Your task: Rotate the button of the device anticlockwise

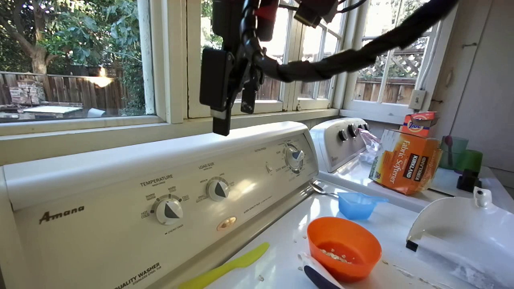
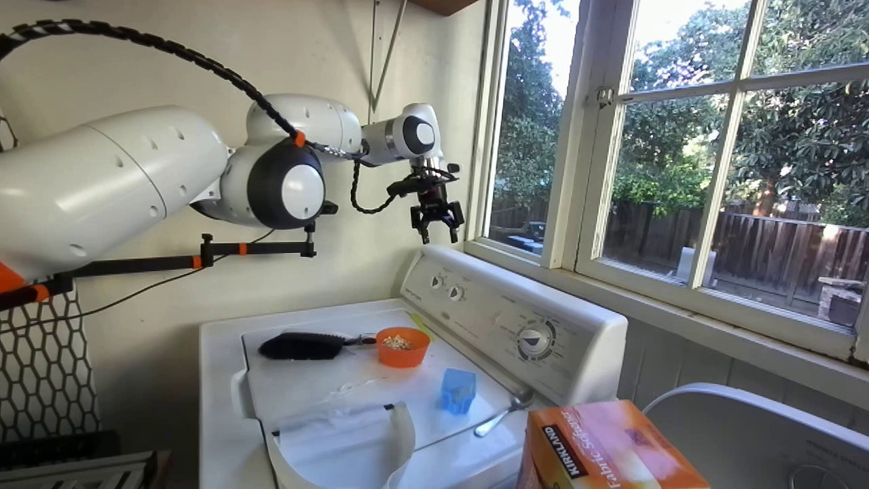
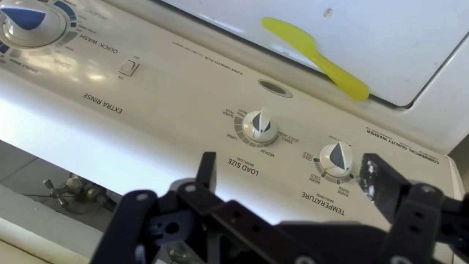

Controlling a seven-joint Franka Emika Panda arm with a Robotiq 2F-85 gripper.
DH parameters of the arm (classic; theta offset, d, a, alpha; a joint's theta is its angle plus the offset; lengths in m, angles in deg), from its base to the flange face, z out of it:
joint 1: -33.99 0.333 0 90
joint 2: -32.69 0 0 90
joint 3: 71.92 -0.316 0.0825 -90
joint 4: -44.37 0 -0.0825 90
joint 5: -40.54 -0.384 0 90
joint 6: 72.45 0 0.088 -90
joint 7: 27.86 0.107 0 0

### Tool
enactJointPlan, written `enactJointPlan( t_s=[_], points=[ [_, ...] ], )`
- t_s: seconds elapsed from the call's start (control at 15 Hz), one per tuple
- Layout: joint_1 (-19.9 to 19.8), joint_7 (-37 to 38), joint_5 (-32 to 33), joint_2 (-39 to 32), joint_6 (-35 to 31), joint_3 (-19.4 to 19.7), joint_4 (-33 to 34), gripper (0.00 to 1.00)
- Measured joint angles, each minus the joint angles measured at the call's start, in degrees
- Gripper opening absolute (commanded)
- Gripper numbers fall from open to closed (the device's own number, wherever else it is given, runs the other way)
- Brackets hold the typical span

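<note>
The device is a white Amana washer with a slanted control panel [image 1: 96,237]. It has three white knobs with grey-blue pointers: the temperature knob [image 1: 168,211], the load size knob [image 1: 218,188] and a larger cycle dial [image 1: 295,157]. All three also show in the wrist view: temperature knob [image 3: 336,158], load size knob [image 3: 260,125], cycle dial [image 3: 31,24], partly cut off. My gripper [image 3: 289,161] is open and empty, its fingers wide apart. In both exterior views the gripper [image 2: 440,235] hangs above the panel's top edge, apart from every knob.
A yellow-green knife [image 3: 315,55] lies along the panel's foot. An orange bowl [image 2: 403,350], blue cup [image 2: 459,390], spoon [image 2: 502,414], black brush [image 2: 302,346] and white dustpan [image 2: 407,435] are on the lid. A fabric softener box [image 1: 405,162] stands nearby. Windows [image 1: 72,60] rise behind the panel.
</note>
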Motion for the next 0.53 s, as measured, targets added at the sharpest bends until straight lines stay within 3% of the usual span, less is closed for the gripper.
enactJointPlan(
  t_s=[0.53],
  points=[
    [-1.3, -3.7, -0.4, 0.0, 0.0, -1.9, -0.3, 1.00]
  ],
)
